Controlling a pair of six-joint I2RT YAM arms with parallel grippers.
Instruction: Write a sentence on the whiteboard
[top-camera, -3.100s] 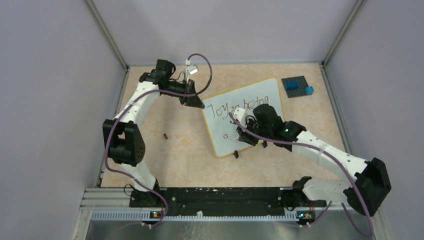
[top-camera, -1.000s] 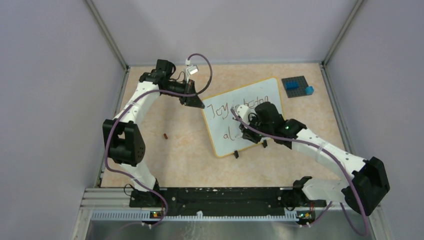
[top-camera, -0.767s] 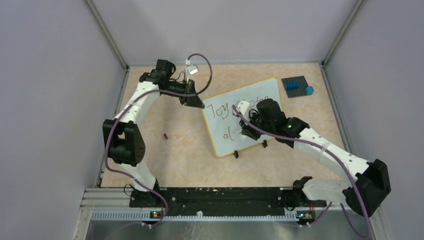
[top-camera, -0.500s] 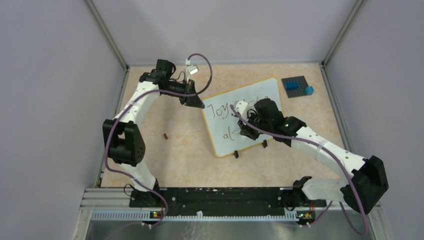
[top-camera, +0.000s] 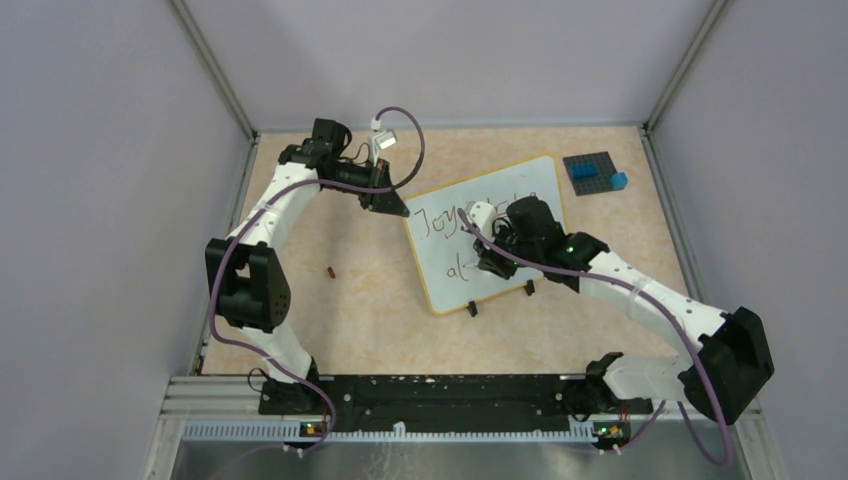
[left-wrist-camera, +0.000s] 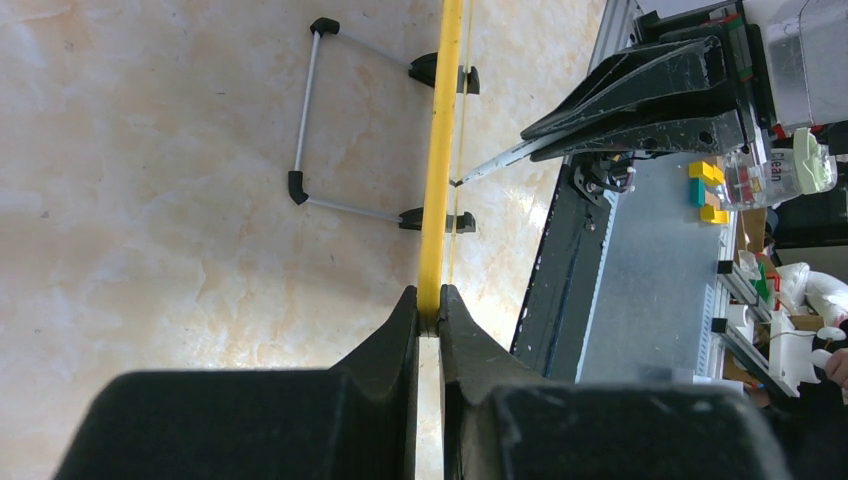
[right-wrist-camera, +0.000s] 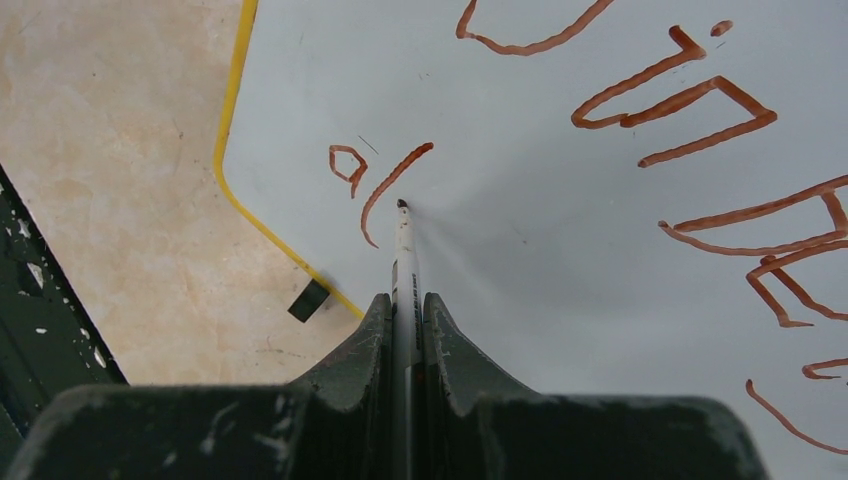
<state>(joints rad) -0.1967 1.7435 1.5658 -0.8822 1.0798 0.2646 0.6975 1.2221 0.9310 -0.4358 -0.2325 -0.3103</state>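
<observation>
- Your right gripper (right-wrist-camera: 405, 300) is clamped on a marker (right-wrist-camera: 403, 250), with its tip on the whiteboard (right-wrist-camera: 540, 230) beside the sentence's (right-wrist-camera: 690, 100) "al".
- The whiteboard rests on the table (top-camera: 360, 300).
- Your left gripper (left-wrist-camera: 428, 295) pinches its yellow rim (left-wrist-camera: 441, 150) at the far-left corner.
- A dark grey plate (top-camera: 590, 168) sits beyond its far-right corner.

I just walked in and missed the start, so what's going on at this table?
The robot is partway through writing on the whiteboard. The left gripper is shut on its yellow rim, apparently steadying it. The right gripper is shut on a marker, whose tip is at the board. The sentence has a first line beginning "Joy", partly hidden by the right arm in the top view. The second line reads only "al", right beside the tip.
</observation>
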